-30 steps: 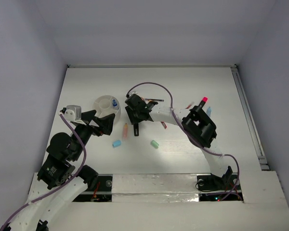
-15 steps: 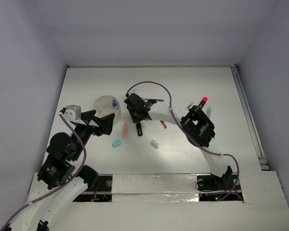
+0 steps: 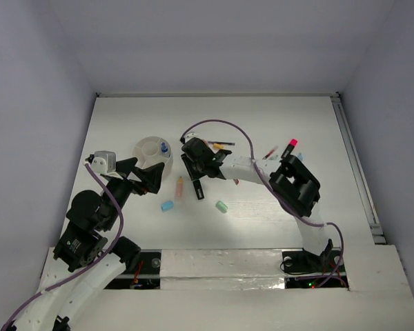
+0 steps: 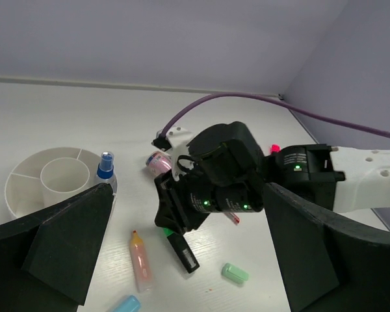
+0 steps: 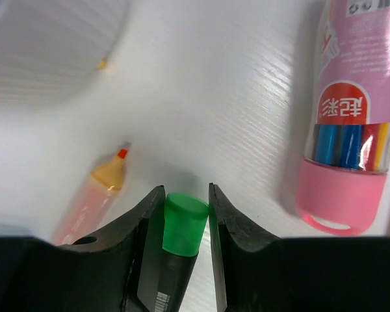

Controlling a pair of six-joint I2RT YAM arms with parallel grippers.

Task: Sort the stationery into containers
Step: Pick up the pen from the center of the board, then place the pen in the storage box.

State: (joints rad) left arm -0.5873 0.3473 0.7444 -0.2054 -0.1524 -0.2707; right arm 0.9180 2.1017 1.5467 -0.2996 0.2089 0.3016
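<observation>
Two items flank the right claw's (image 5: 184, 191) green marker (image 5: 184, 224): orange marker (image 5: 94, 195), pink case (image 5: 351, 123).

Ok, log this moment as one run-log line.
right gripper: shut on green marker | left gripper: open, beside white cup | in cup: blue-white marker | loose: orange marker, light-blue eraser, mint eraser

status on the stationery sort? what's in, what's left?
Done: only the blue-white marker stands in the white container. In hand: right gripper shut on the green marker; can't tell if it's lifted. Left on the table: orange marker, light-blue eraser, mint eraser, black pen, red pen, pink case.
</observation>
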